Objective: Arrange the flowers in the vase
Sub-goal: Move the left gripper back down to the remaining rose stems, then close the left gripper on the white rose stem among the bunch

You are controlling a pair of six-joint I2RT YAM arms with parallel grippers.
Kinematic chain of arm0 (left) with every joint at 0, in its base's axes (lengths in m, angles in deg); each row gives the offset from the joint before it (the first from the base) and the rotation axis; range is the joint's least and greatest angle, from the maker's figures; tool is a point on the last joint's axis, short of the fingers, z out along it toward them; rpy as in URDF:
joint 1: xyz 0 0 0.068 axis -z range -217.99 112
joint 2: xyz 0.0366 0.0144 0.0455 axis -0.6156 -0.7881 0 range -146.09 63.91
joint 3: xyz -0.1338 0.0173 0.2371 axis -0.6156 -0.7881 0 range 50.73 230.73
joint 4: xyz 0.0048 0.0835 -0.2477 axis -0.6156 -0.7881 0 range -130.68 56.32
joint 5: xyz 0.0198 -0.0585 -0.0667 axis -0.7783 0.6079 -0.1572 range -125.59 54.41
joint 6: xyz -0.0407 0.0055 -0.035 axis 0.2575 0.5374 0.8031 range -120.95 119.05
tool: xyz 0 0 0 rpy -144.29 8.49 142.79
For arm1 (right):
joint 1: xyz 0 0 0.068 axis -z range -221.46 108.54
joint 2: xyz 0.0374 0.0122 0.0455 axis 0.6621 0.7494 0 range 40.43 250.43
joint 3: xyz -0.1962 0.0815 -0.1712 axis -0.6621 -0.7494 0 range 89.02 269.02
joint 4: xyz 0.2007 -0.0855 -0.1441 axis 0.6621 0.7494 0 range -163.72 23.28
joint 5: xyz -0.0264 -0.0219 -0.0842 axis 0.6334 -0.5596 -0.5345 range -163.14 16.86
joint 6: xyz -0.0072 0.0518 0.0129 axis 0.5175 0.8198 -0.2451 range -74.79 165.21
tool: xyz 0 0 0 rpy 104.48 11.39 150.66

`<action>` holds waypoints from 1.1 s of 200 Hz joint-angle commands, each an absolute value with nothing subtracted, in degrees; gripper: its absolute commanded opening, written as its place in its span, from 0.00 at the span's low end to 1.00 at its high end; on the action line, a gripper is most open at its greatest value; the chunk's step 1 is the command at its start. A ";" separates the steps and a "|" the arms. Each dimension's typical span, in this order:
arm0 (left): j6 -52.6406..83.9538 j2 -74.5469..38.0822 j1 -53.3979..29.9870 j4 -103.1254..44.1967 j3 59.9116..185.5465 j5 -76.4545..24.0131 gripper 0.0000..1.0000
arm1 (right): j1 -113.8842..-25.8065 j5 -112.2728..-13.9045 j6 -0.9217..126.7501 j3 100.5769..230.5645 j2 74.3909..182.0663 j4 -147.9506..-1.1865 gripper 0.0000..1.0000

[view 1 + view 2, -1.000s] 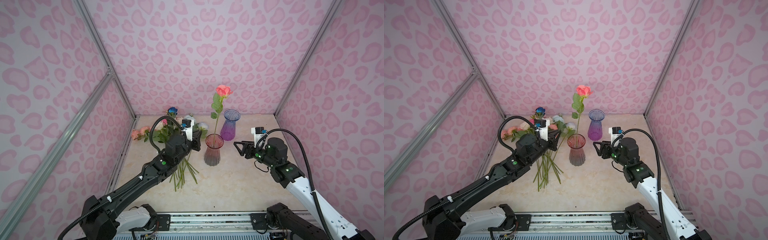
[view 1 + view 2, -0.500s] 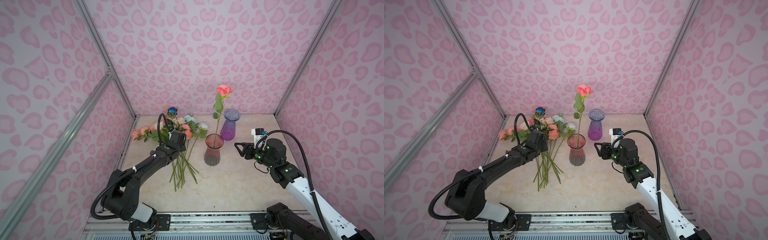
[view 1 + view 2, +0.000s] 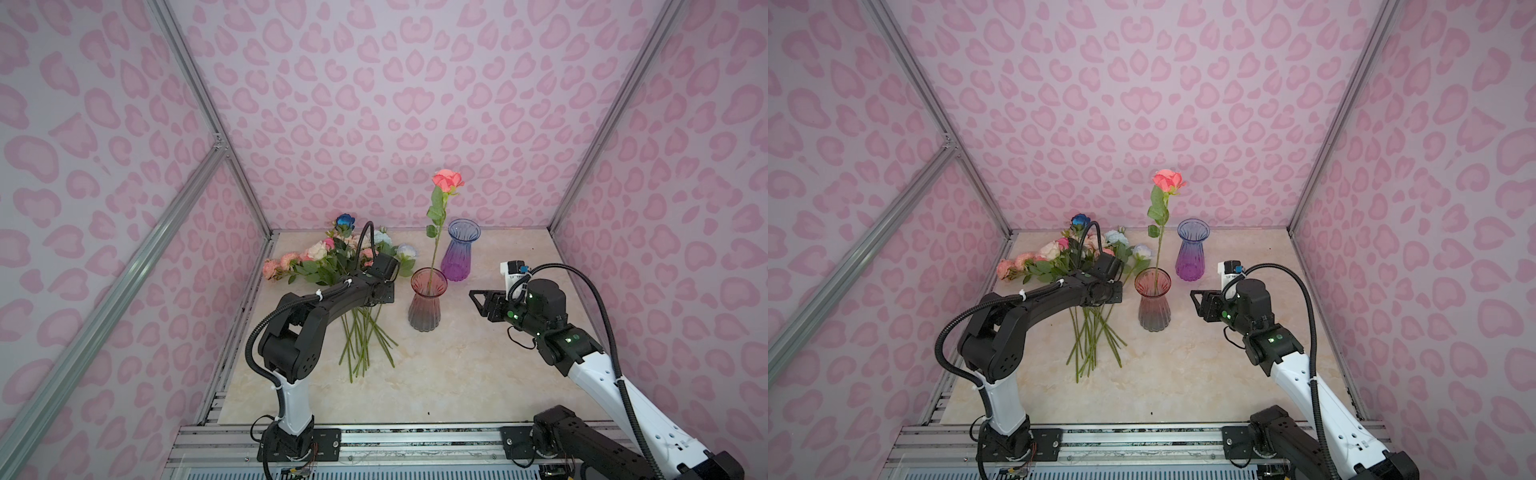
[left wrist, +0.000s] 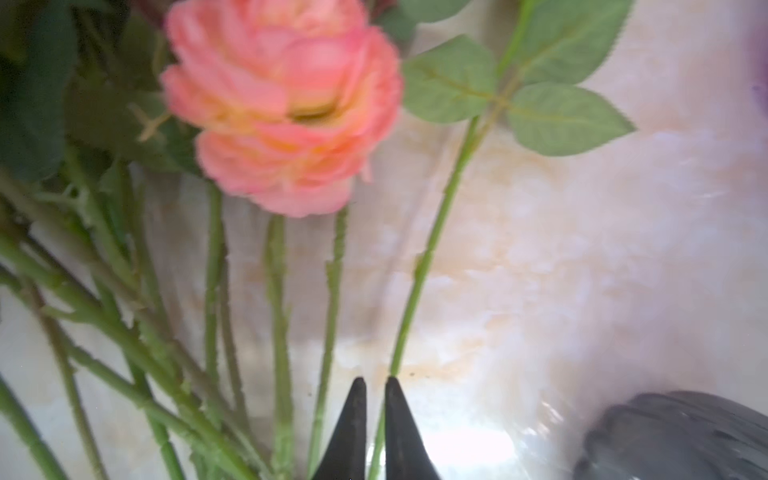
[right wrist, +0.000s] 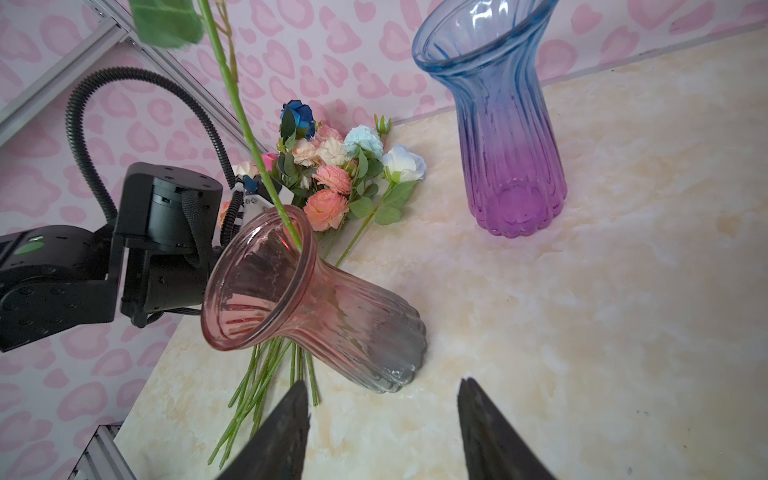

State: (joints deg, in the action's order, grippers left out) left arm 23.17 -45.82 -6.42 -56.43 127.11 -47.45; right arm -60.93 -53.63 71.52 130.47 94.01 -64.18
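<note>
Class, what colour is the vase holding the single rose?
The vase fades pink to grey; clearest in right wrist view.

I see artificial flowers (image 3: 332,259) heaped at the far-left corner of the beige marbled surface (image 3: 457,374), pink-grey glass vase (image 3: 424,309) right of them, blue-purple glass vase (image 3: 459,255) behind it, rightward.

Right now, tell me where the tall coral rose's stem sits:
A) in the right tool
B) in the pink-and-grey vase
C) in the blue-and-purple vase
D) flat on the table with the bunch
B: the coral rose rises upright from the mouth of the pink-and-grey vase, while the blue-and-purple vase behind it stands empty.
</note>
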 commanded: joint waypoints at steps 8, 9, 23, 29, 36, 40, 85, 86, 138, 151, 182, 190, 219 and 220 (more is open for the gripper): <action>20.26 -48.97 -6.27 -58.39 131.34 -48.45 0.14 | -60.89 -53.72 70.92 130.19 94.84 -65.36 0.59; 20.20 -49.09 -6.27 -58.47 131.51 -48.48 0.14 | -60.89 -53.72 70.95 130.17 94.83 -65.37 0.59; 19.47 -51.34 -6.44 -59.87 134.03 -48.77 0.14 | -60.89 -53.70 70.88 130.39 94.92 -65.21 0.59; 19.09 -52.06 -6.44 -60.07 134.87 -48.94 0.14 | -60.89 -53.70 70.83 130.40 94.87 -65.23 0.59; 18.63 -52.83 -6.44 -60.14 135.71 -48.78 0.14 | -60.89 -53.79 70.67 130.54 94.83 -65.04 0.59; 18.49 -53.31 -6.44 -60.46 136.27 -48.87 0.14 | -60.90 -53.83 70.57 130.57 94.73 -64.86 0.60; 17.12 -55.65 -6.66 -61.13 138.62 -47.87 0.16 | -60.75 -54.47 70.25 130.80 94.61 -64.19 0.61; 17.09 -55.68 -6.64 -61.16 138.66 -47.80 0.16 | -60.77 -54.49 70.21 130.78 94.64 -64.16 0.61; 15.51 -57.40 -7.27 -60.30 138.96 -45.60 0.20 | -60.71 -54.24 70.79 130.87 95.41 -64.97 0.62; 15.11 -58.03 -7.54 -60.35 139.40 -45.04 0.18 | -60.76 -54.21 70.70 130.94 95.45 -64.91 0.62; 14.13 -58.17 -7.76 -59.64 139.50 -44.18 0.15 | -60.61 -54.76 70.19 131.03 95.72 -64.31 0.62; 13.87 -58.06 -7.76 -59.62 139.50 -43.74 0.15 | -60.54 -54.70 70.19 131.13 95.70 -64.31 0.62; 13.54 -58.22 -7.76 -59.83 139.33 -42.15 0.17 | -60.59 -54.68 70.51 131.37 95.58 -64.66 0.62; 13.55 -58.24 -7.76 -59.81 139.28 -42.17 0.17 | -60.61 -54.73 70.52 131.37 95.56 -64.62 0.62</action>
